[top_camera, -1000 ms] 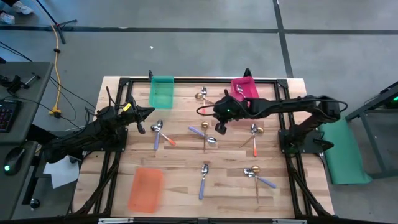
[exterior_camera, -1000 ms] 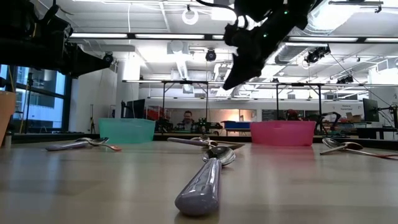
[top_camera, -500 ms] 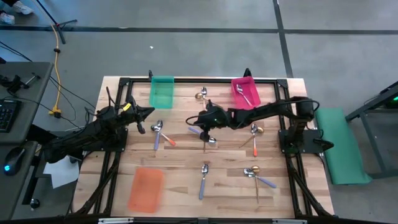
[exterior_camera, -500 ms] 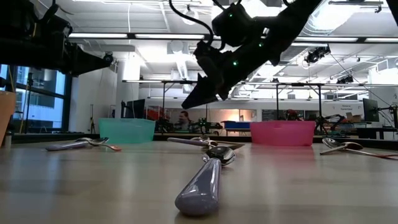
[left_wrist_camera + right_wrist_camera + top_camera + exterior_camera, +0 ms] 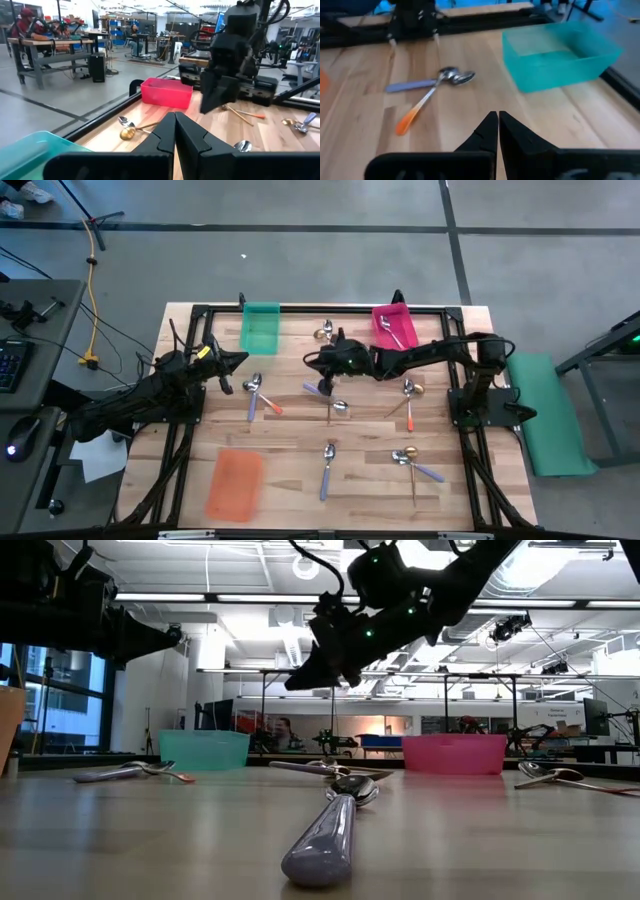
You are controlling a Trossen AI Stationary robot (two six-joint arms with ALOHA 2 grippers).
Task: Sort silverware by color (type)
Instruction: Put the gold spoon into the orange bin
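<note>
Slim spoons lie scattered flat on the wooden table. A lavender-handled and an orange-handled pair [image 5: 257, 394] is crossed, showing in the right wrist view as spoons [image 5: 427, 90]. A gold spoon [image 5: 325, 332] lies by the far edge, and a lavender spoon [image 5: 328, 465] toward the near side. One spoon [image 5: 393, 332] lies in the pink bin [image 5: 405, 317]. My right gripper [image 5: 322, 380] hangs shut and empty, high over the table's middle [image 5: 292, 683]. My left gripper [image 5: 238, 361] waits shut above the table's left side.
A teal bin [image 5: 261, 327] stands at the far edge and an orange bin [image 5: 236, 483] at the near left. More spoons lie below my right gripper [image 5: 333, 405], right of the middle [image 5: 409, 397] and near right [image 5: 412, 461]. A black frame borders the table [image 5: 300, 308].
My right gripper has swung away from the pink bin toward the table's left, staying shut and empty; it dipped lower midway and then rose a little. No spoon has moved.
</note>
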